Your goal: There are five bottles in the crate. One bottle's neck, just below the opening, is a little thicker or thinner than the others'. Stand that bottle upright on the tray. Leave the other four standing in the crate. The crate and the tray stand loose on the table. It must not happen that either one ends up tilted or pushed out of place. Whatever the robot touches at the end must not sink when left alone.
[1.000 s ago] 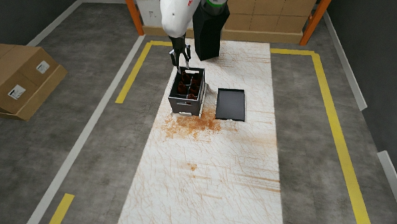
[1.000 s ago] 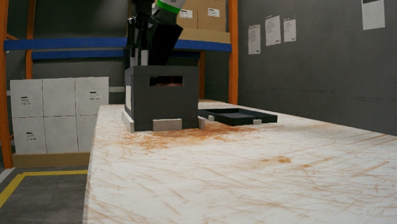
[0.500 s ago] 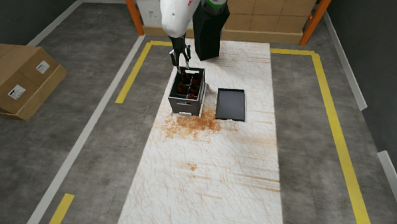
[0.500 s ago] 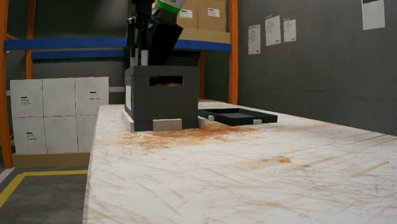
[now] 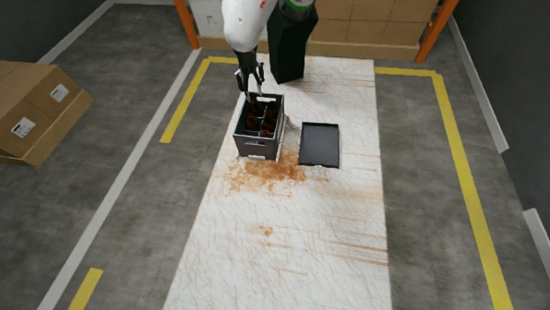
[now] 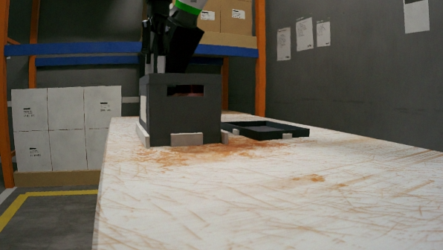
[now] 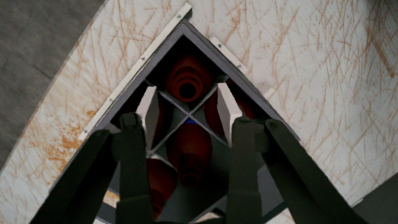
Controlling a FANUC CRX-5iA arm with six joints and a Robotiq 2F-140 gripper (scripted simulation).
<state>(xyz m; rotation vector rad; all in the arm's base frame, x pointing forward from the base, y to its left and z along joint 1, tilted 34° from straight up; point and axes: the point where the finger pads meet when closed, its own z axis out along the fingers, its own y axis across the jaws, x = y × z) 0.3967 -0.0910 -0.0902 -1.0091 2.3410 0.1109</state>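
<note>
A dark grey crate point(image 5: 256, 144) point(image 6: 182, 115) point(image 7: 250, 82) stands on the white table point(image 5: 295, 231), split into cells by dividers. Brown bottles point(image 5: 252, 122) stand upright in it. In the wrist view one bottle point(image 7: 187, 90) shows its open mouth in the far cell, and another point(image 7: 187, 150) stands in the cell nearer to me. My gripper point(image 5: 254, 92) point(image 6: 154, 67) point(image 7: 187, 98) hangs just above the crate's far end. Its fingers are partly open, straddle the divider cross, and hold nothing. The black tray point(image 5: 319, 144) point(image 6: 267, 130) lies empty to the right of the crate.
The arm's black base point(image 5: 288, 41) stands at the table's far end, behind the crate. A rust stain point(image 5: 268, 172) marks the table in front of the crate. Cardboard boxes point(image 5: 32, 106) lie on the floor far to the left.
</note>
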